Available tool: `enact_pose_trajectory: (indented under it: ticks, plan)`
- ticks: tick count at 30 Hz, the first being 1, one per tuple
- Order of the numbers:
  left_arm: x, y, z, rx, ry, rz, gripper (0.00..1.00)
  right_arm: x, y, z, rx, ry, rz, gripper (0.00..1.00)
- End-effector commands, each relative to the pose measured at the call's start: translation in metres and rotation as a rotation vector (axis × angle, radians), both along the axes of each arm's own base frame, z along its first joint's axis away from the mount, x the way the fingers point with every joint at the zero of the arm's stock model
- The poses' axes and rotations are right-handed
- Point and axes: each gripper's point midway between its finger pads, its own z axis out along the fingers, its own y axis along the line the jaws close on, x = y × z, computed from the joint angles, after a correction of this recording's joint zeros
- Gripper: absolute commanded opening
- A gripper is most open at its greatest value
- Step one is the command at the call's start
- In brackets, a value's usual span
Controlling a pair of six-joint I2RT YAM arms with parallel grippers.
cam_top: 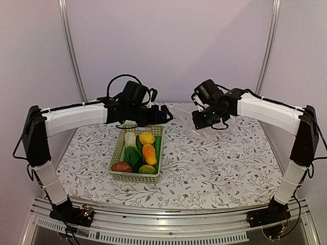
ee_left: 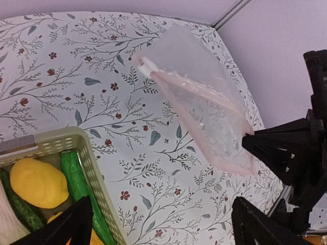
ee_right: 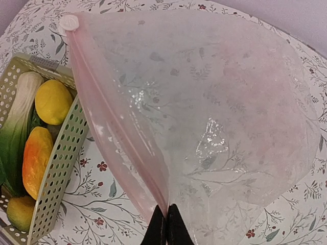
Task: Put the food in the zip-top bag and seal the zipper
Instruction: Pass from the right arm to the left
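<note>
the basket runs off my left wrist view's bottom edge. from above, the zip-top bag is too faint to outline.

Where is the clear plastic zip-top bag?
Right wrist view: the clear bag is pinched in the right gripper, right of the pale green lattice basket.

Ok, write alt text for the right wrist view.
The right end effector is shut on the pinkish zipper edge of a clear zip-top bag that fills most of the frame. At left, a pale green basket holds bok choy, a yellow fruit and an orange fruit, on a floral tablecloth.
</note>
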Motion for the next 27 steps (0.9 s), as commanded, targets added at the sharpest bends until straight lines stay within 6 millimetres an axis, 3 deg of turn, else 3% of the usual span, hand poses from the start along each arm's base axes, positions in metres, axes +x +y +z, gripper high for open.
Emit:
enact_pose_trajectory:
  ticks: [1,6,12,16,23,25,27]
  plan:
    - [0.003,-0.04,-0.001,-0.092,0.031,-0.037,0.93,-0.008,0.028,-0.005,0.106,0.072,0.029,0.0]
    - [0.015,-0.053,-0.027,-0.094,0.123,0.012,0.87,-0.01,0.037,0.009,0.146,0.074,0.042,0.0]
    - [0.026,-0.067,-0.027,-0.129,0.126,0.021,0.78,-0.014,0.034,0.028,0.181,0.053,0.033,0.0]
    - [0.032,-0.081,-0.021,-0.179,0.114,-0.005,0.57,-0.016,0.034,0.035,0.185,0.063,0.039,0.0]
    - [0.037,-0.097,-0.009,-0.243,0.089,-0.045,0.05,-0.012,0.028,0.044,0.134,0.026,0.041,0.0]
    - [0.037,-0.097,-0.008,-0.245,0.096,-0.046,0.0,-0.007,0.024,0.047,0.1,0.002,0.03,0.0]
    - [0.034,-0.096,-0.001,-0.259,0.1,-0.053,0.0,0.001,0.017,0.048,0.051,-0.034,0.005,0.18]
